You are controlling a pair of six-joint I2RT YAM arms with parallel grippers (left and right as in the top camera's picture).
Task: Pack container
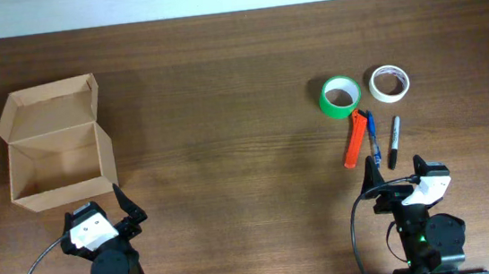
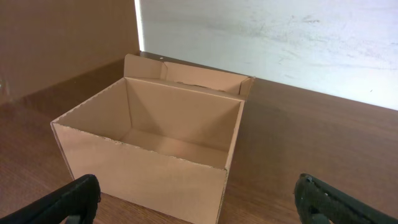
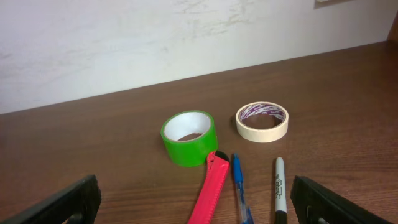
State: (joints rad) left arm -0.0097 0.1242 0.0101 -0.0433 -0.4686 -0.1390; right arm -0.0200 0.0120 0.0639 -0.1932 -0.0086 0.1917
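Looking at this, nothing's packed yet: the container [image 1: 63, 196] sits open and empty over on the left, just ahead of the left gripper [image 2: 199, 208]. The left gripper and right gripper [image 1: 395, 172] both gape wide, holding nothing. I'd send the right one for the green tape roll [image 3: 188, 138], pinching across its wall, clear of the orange cutter [image 3: 210, 193] touching it.

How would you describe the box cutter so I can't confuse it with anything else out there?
On the right half of the wooden table, just nearer the robot than the green tape roll, three slim items lie side by side. The cutter is the leftmost, beside the blue pen, with the black marker beyond. It alone is red-orange, and flatter and broader than either.
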